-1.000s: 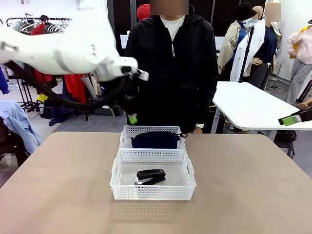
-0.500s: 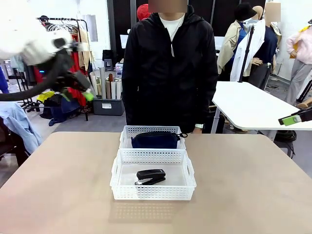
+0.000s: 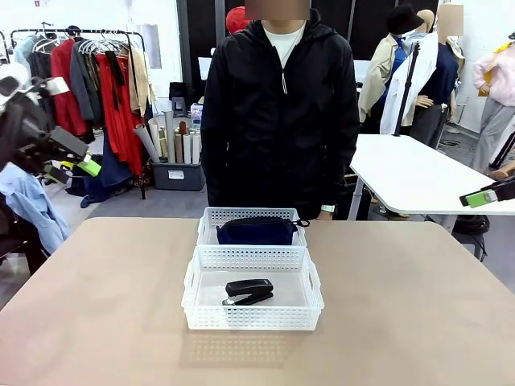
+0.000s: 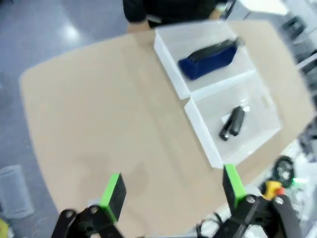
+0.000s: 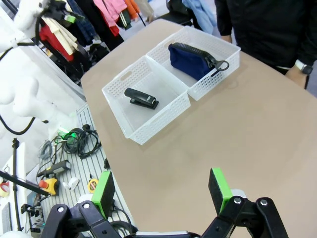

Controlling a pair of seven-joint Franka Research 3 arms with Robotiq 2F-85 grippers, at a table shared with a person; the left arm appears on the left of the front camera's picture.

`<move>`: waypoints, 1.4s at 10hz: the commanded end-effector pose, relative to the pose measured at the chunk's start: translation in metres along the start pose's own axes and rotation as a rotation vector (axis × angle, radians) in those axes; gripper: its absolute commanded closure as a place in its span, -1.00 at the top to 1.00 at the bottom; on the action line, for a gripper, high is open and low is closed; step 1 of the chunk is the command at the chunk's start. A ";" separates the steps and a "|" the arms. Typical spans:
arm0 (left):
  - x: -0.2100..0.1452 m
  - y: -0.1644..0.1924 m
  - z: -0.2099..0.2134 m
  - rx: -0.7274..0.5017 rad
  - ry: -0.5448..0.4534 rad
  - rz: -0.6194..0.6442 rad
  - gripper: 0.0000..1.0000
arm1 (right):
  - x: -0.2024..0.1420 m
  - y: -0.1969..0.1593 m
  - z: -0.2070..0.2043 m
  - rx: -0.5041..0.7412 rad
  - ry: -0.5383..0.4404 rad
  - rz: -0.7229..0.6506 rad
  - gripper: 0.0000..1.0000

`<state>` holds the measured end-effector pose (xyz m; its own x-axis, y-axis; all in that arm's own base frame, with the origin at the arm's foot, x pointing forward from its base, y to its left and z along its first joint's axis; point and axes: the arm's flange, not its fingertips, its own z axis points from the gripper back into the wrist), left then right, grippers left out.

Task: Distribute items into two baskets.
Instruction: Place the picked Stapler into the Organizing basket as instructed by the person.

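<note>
Left gripper (image 3: 71, 165): it was up in the air at the far left, off the table's edge, in front of a rack of clothes; its jaws stood wide open and held nothing
Left gripper from its own camera (image 4: 171, 191): the two green pads were far apart with just the table seen between them
Table (image 3: 105, 305): tan and flat, with both baskets sitting in the middle
Near basket (image 3: 252, 321): white plastic with little holes in its sides, on the robot's side, touching the far basket
Stapler (image 3: 249, 291): small and black, lying flat on the bottom of the near basket
Far basket (image 3: 211, 217): the same kind of white basket, on the person's side, just behind the near one
Pouch (image 3: 256, 231): dark blue and soft, lying in the far basket and filling most of its width, with a black zip along the top
Person (image 3: 279, 112): stood at the far side of the table in a black jacket, right behind the far basket
Right gripper (image 3: 483, 195): it was at the far right edge, up off the table and well away from the baskets; a green pad showed there
Right gripper from its own camera (image 5: 162, 191): its jaws were wide open with nothing in them; both baskets were well past it on the table
</note>
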<state>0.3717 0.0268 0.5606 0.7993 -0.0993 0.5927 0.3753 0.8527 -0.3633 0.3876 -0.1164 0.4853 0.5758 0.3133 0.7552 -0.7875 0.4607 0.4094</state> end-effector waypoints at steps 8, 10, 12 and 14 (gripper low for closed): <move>-0.072 0.054 0.000 -0.221 -0.172 -0.001 1.00 | 0.002 0.001 0.000 0.002 -0.011 -0.002 1.00; -0.077 0.059 0.003 -0.213 -0.185 -0.089 1.00 | 0.002 0.001 0.000 0.002 -0.011 -0.002 1.00; -0.081 0.060 0.003 -0.246 -0.177 -0.114 1.00 | 0.002 0.001 0.000 0.002 -0.011 -0.002 1.00; -0.064 0.059 0.008 -0.198 -0.160 -0.069 1.00 | 0.002 0.001 0.000 0.002 -0.011 -0.002 1.00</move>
<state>0.3370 0.0888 0.5061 0.6864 -0.0798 0.7229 0.5352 0.7284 -0.4277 0.3875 -0.1165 0.4853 0.5759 0.3132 0.7551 -0.7874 0.4610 0.4093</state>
